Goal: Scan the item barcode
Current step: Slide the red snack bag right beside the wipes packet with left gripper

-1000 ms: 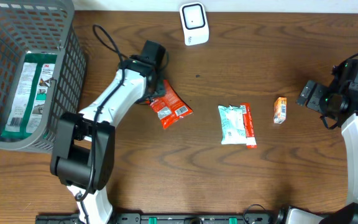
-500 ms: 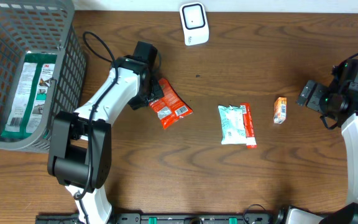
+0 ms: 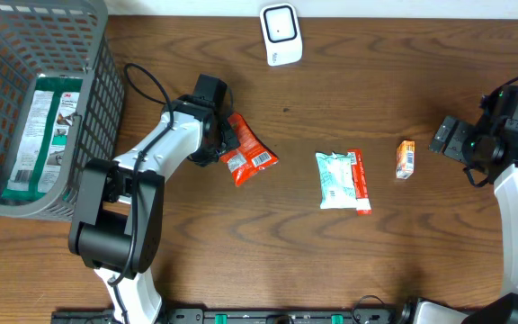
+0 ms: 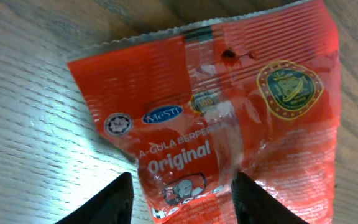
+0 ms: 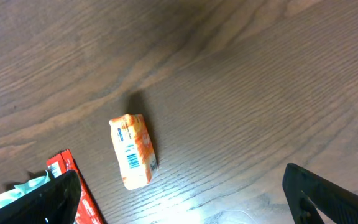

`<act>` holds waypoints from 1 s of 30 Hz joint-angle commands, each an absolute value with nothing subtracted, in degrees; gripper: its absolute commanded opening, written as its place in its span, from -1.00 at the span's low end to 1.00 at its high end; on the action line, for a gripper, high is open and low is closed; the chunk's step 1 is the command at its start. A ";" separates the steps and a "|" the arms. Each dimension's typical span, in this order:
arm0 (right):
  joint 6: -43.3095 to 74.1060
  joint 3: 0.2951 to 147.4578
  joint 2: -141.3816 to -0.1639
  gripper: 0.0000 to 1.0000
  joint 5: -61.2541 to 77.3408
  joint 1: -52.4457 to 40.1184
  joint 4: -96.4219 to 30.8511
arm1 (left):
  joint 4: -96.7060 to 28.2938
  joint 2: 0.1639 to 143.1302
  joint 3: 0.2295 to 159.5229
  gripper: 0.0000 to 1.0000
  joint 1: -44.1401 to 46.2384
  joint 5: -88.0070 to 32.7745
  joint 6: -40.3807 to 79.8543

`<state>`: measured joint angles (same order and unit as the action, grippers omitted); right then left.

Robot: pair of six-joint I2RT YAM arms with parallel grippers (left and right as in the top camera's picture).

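Claw first: my left claw (image 4: 183, 182) is part-way open and low over the dark wooden counter (image 3: 331, 270), with one tip on each side of the near end of the red foil snack packet (image 4: 222, 112). The packet fills the gap between the tips. I cannot tell whether they pinch it or only flank it. It lies flat and wrinkled, printed face up, with the crimped seal at the end away from the claw. A barcode shows on that face.

From overhead, the left claw (image 3: 221, 144) comes in at the packet (image 3: 252, 155) from its left side. The long axis runs slanted, from far-left to near-right. The white barcode scanner (image 3: 281, 36) stands at the far edge of the counter, beyond the packet and a little to the right, well apart from it. The next move turns on that line. I need a firm hold, then a lift, a carry away from me and slightly right, and a turn of the coded face toward the scanner window.

My left arm is clearly the nearer one. My right claw (image 3: 448, 137) is well off to the right, spread fully wide and holding nothing. A small orange carton (image 5: 132, 151) lies on the counter below it, untouched.

The risk is that thin foil may crumple or slip at this end grip.
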<state>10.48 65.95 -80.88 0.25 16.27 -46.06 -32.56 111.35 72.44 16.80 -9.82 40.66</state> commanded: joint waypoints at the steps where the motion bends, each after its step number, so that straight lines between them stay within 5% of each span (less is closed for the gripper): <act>1: 11.31 66.52 -80.82 0.98 0.10 16.47 -46.13 | -32.80 111.55 71.31 0.01 17.96 -10.13 40.82; 30: 11.29 66.52 -80.82 0.99 0.12 16.47 -46.13 | -22.55 111.57 71.02 0.04 33.69 -9.45 30.09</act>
<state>10.48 65.95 -80.88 0.25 16.27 -46.06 -22.79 111.35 71.64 33.45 -9.98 31.03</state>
